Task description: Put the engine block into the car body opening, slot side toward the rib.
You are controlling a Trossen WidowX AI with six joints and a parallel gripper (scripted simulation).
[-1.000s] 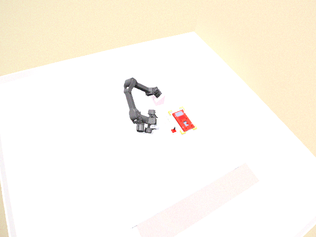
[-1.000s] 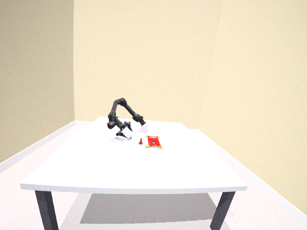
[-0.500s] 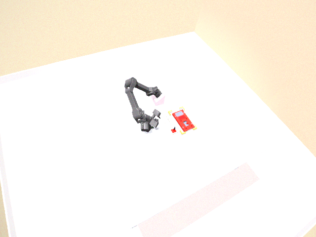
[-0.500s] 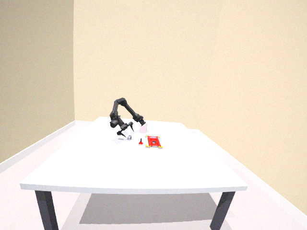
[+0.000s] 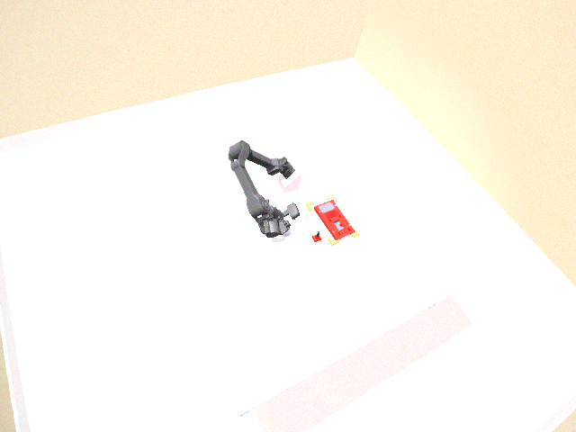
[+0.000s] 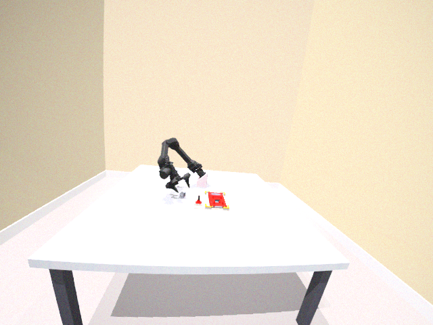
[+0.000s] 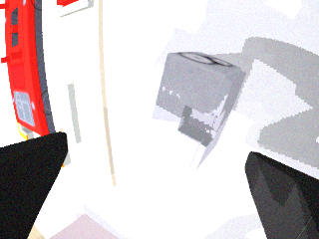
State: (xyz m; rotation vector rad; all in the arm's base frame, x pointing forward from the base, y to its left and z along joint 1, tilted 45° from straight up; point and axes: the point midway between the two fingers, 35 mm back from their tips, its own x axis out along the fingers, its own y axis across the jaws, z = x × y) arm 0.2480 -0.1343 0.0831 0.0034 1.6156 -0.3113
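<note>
The grey engine block (image 7: 196, 87) (image 6: 182, 195) is on the table, ahead of the fingertips in the wrist view, a round mark on one face and a notch at its lower edge. I cannot tell which face it rests on. In the top view the arm hides it. My gripper (image 7: 159, 153) (image 6: 183, 189) is wide open and empty, raised above the table near the block. The red car body (image 5: 325, 215) (image 6: 216, 196) (image 7: 25, 75) lies flat to the right of the gripper in the top and exterior views; its opening (image 5: 337, 226) shows grey inside, with no block in it.
Yellow corner brackets (image 5: 333, 241) (image 6: 207, 206) surround the car body. A red piece with a black upright stick (image 5: 317, 238) (image 6: 198, 202) stands between gripper and car. The pale pink arm stand (image 5: 290, 183) (image 6: 201, 181) is behind. A thin beige line (image 7: 105, 90) runs between block and car.
</note>
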